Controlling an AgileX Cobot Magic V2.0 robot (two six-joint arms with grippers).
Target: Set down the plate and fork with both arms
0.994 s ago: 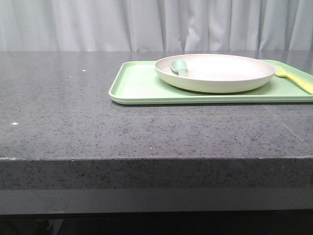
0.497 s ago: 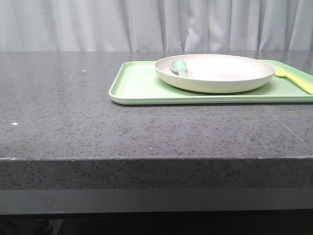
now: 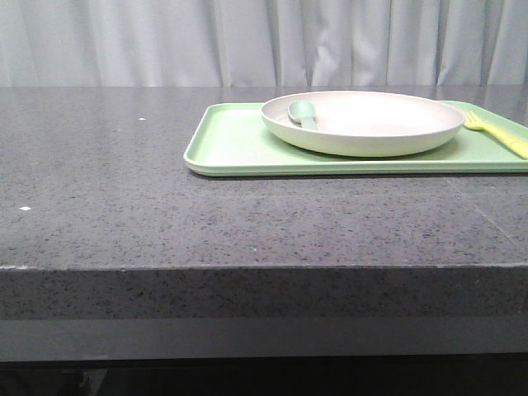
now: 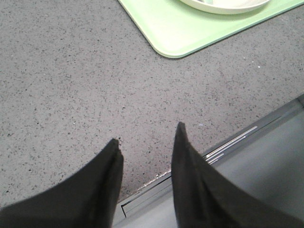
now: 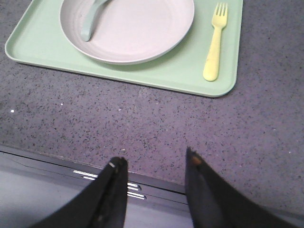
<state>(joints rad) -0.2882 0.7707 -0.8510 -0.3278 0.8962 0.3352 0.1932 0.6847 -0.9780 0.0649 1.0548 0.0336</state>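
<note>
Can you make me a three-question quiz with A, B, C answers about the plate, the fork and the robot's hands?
1. Where does the small pale-yellow plastic fork lie?
A. in the plate
B. on the tray beside the plate
C. on the bare counter

2. What colour is the flat rectangular tray?
A. light green
B. red
C. blue

3. How are the right gripper jaws?
A. shut on the fork
B. shut on the spoon
C. open, holding nothing

Answers: 1 B, it rests on the tray next to the round off-white plate. 2 A, every view shows pale green. 3 C, a gap shows bare counter.
</note>
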